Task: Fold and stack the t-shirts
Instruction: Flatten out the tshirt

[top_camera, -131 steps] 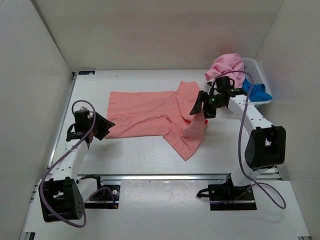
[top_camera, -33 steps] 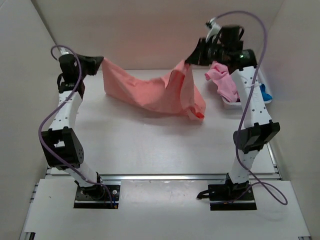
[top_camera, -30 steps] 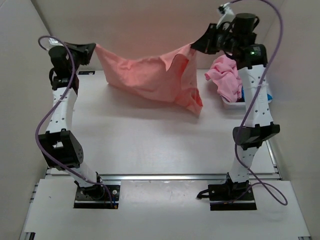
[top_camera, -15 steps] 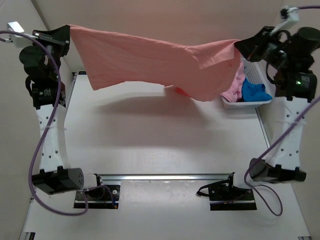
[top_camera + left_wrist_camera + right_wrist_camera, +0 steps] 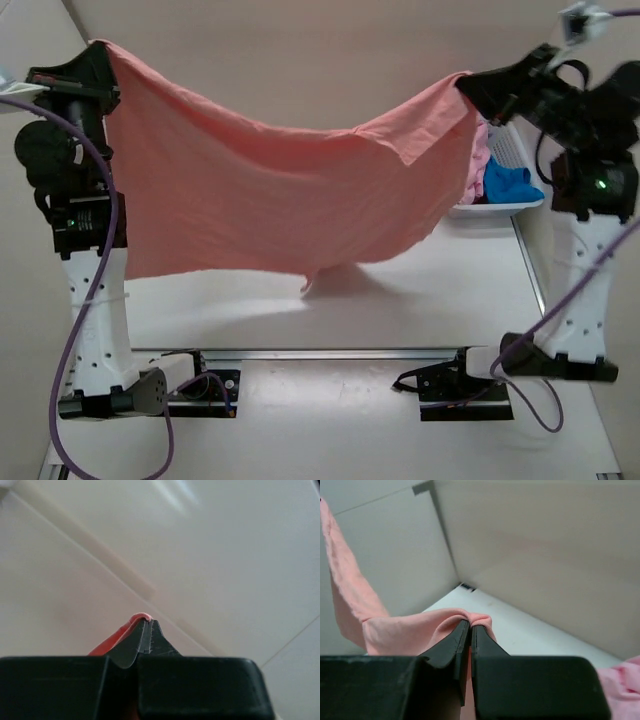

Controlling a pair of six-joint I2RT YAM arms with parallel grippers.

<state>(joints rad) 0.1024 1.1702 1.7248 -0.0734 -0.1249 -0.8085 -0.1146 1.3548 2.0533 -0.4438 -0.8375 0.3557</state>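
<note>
early in task, by look of it. pinched tight at one top corner by left gripper, at other by right gripper: salmon t-shirt, hung wide above table, sagging mid-span. not yet folded. heaped in white basket, far right: pink t-shirt, blue t-shirt. unfolded, unstacked so far, all three.

Lighting's bright and even from overhead, so the hanging salmon t-shirt only throws a soft shadow on the desk. Top view is sharp. The left wrist view is hazy and out of focus beyond the left pincer, and the right wrist background's a bit soft too.
</note>
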